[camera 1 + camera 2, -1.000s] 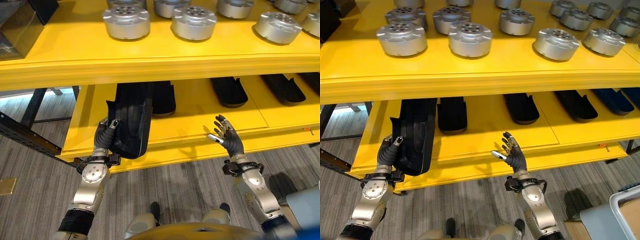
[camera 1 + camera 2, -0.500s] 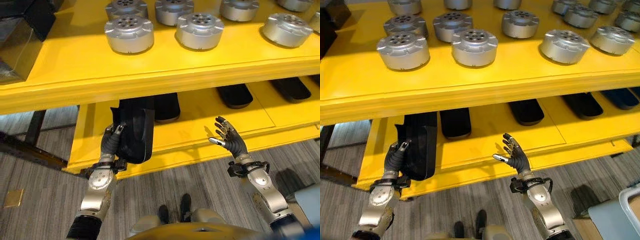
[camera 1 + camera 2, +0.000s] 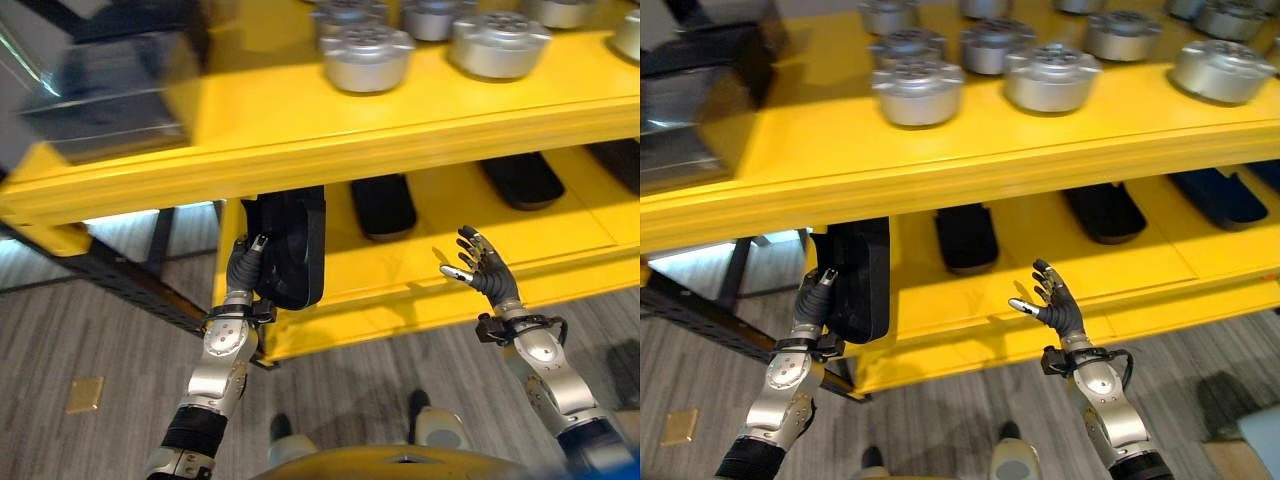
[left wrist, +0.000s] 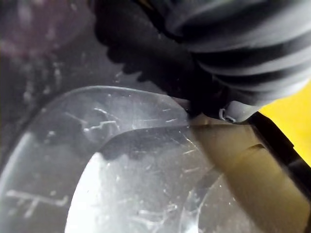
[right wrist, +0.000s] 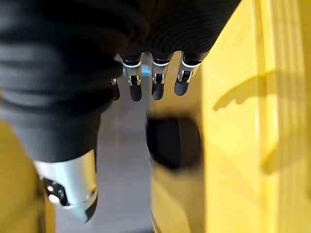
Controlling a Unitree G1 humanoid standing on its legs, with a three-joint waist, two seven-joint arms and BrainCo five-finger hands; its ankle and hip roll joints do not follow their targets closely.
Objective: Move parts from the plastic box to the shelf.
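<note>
The yellow shelf [image 3: 300, 120] is the biggest thing, with two levels. On the upper level stand round silver parts [image 3: 1052, 78], toward 12 o'clock, and a dark box [image 3: 110, 85] is at about 10 o'clock. Compared with a second ago the whole picture has shifted to the right, so the camera has moved, not the shelf.

On the lower level, a long black part [image 3: 290, 245] lies at the left end, reaching over the front edge. Other black parts [image 3: 966, 238] lie further back, from 12 to 2 o'clock. The left hand [image 3: 243, 270] is closed on the near end of the long black part, as before. The part now sits a little deeper under the upper level.

The right hand [image 3: 485, 275] is at about 4 o'clock, in front of the lower shelf edge, with fingers spread and holding nothing, as earlier.
</note>
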